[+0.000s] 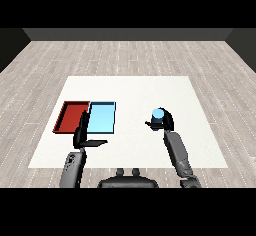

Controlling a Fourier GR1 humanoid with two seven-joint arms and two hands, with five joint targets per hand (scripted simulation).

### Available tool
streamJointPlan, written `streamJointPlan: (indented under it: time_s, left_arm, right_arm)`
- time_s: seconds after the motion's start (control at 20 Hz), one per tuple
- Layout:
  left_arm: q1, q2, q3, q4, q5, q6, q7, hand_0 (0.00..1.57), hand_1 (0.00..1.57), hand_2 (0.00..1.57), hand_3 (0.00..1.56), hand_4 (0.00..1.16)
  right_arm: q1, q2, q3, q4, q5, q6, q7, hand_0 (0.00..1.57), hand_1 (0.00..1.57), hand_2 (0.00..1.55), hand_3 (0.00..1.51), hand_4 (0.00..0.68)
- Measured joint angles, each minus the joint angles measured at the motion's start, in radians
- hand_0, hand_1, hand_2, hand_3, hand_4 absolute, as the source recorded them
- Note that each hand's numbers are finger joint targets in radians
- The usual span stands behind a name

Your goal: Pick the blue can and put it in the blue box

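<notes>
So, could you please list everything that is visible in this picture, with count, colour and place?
table: one, white, in the middle of a grey wooden floor
red tray: one, red, on the table's left part, leftmost of the two trays
blue tray: one, light blue, directly right of the red tray, side by side with it
blue can: one, light blue top, upright on the table's right part, well apart from the trays, inside the right hand
left hand: one, black on a grey forearm, fingers straight, over the near edge where the two trays meet, thumb out to the right
right hand: one, black on a grey forearm, curled round the blue can
</notes>
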Motion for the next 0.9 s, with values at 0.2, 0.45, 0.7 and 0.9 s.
streamJointPlan:
  time_s: [0.2, 0.45, 0.7, 0.9]
  left_arm:
    - [-0.031, 0.001, -0.007, 0.05, 0.012, -0.025, -0.018, 0.0, 0.0, 0.0, 0.0, 0.0]
    - [-0.045, -0.008, -0.055, 0.039, 0.019, -0.009, 0.017, 0.0, 0.0, 0.0, 0.0, 0.0]
    - [-0.073, -0.015, -0.094, 0.045, 0.022, 0.027, 0.04, 0.0, 0.0, 0.0, 0.0, 0.0]
    - [-0.095, -0.015, -0.117, 0.034, 0.033, 0.032, 0.071, 0.0, 0.0, 0.0, 0.0, 0.0]
  right_arm:
    - [-0.019, 0.013, 0.02, -0.068, 0.006, -0.009, 0.043, 1.45, 1.45, 1.47, 1.37, 0.539]
    - [-0.022, 0.027, 0.048, -0.142, 0.017, -0.009, 0.073, 1.44, 1.44, 1.47, 1.34, 0.563]
    - [-0.029, 0.048, 0.069, -0.179, 0.034, -0.022, 0.089, 1.44, 1.44, 1.46, 1.35, 0.562]
    - [-0.029, 0.061, 0.103, -0.206, 0.041, -0.053, 0.109, 1.45, 1.45, 1.46, 1.36, 0.567]
